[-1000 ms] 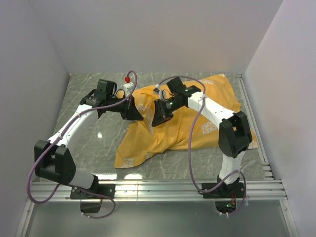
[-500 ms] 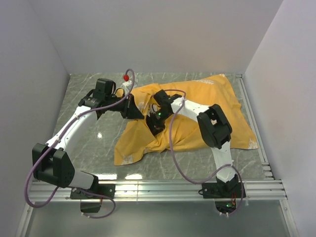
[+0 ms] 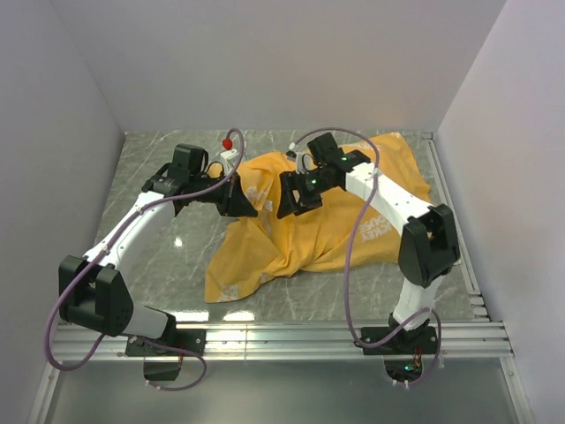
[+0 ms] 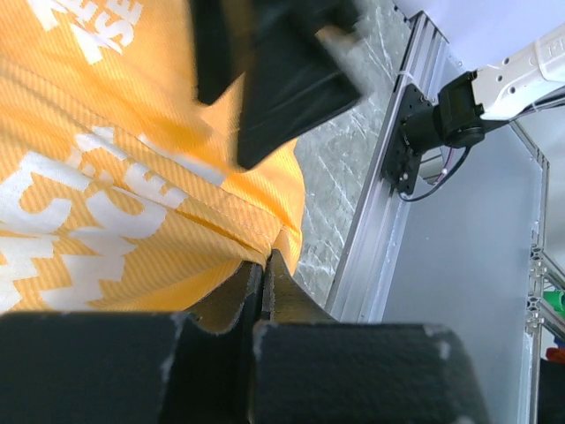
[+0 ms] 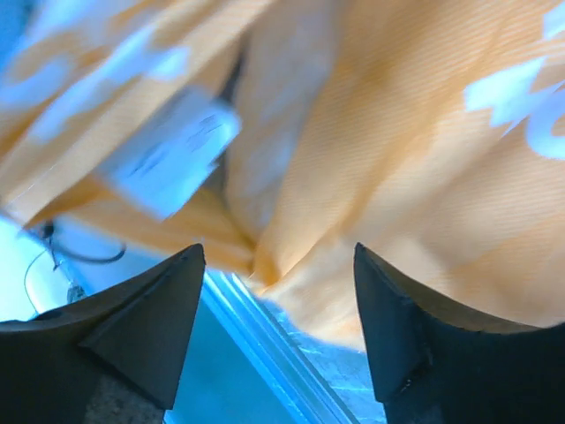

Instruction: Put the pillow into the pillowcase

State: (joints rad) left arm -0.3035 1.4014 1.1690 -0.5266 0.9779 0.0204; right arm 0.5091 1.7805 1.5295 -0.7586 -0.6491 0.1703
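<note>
The pillowcase (image 3: 353,221) lies crumpled on the marble table, orange-yellow side out with pale lettering. No pillow shows in any view. My left gripper (image 3: 243,205) is at the cloth's left edge, and in the left wrist view its jaws (image 4: 265,261) are shut on a fold of the pillowcase (image 4: 106,177). My right gripper (image 3: 296,201) hangs just to the right of it, over the raised cloth. In the right wrist view it (image 5: 278,256) stands wide open, the pillowcase (image 5: 397,132) beyond the tips and nothing between the fingers.
A small red-tipped white part (image 3: 228,142) sits behind the left gripper near the back wall. White walls close in the table on three sides. An aluminium rail (image 3: 282,334) runs along the near edge, and another rail (image 3: 455,212) along the right.
The right gripper has opened wide and let go of the cloth, pulling back up and to the right after dipping toward the left gripper. The left gripper has stayed shut on the pillowcase edge.
</note>
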